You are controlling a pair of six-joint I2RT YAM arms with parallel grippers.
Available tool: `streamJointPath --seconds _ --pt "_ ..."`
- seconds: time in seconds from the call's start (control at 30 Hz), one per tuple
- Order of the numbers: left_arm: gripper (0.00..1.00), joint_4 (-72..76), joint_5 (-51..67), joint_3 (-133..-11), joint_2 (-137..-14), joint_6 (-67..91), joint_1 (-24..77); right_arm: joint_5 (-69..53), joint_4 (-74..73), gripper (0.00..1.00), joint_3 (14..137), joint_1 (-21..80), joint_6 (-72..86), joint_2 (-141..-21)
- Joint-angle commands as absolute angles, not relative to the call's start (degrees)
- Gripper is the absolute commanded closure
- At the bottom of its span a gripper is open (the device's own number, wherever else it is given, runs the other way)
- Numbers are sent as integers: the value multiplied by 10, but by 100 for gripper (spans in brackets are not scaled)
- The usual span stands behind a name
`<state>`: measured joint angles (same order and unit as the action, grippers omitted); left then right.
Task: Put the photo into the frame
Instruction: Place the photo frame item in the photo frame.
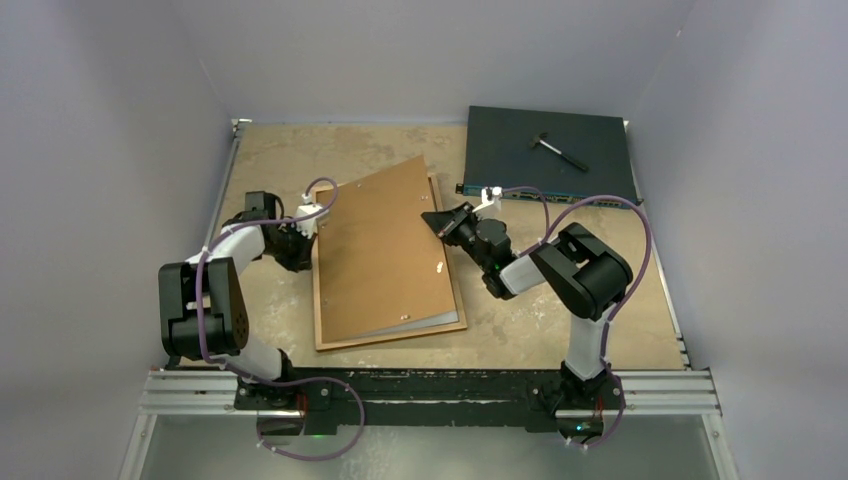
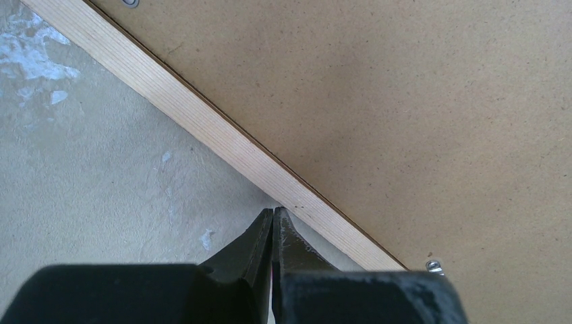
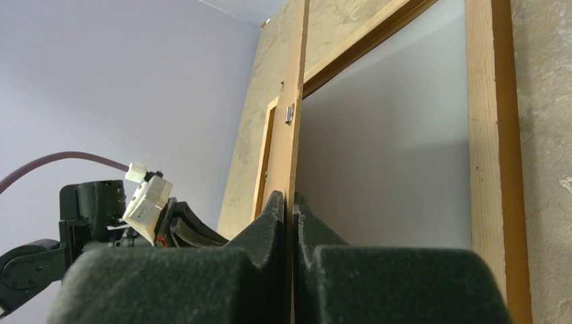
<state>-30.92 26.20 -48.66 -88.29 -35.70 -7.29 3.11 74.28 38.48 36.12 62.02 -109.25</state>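
The orange-brown wooden frame lies flat mid-table. Inside it lies the photo, plain white back up; from above only a pale sliver of the photo shows at the near right. A brown backing board slants over both, its right edge raised. My right gripper is shut on that raised edge; in the right wrist view the board stands edge-on inside the right gripper. My left gripper is shut and empty, its tips at the frame's left rail, also seen from above.
A dark flat electronics box sits at the back right with a small black tool on it. Small metal tabs stick out of the backing board. Grey walls close in the table on the left, back and right.
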Motion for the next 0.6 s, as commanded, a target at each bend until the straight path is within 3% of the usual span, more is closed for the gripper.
streamJointPath --seconds 0.0,0.57 --pt "100 -309 284 -504 -889 -363 -62 65 802 100 405 363 550 -1086" --pt "100 -311 283 -515 -892 -354 -51 2 809 100 440 354 527 -1115"
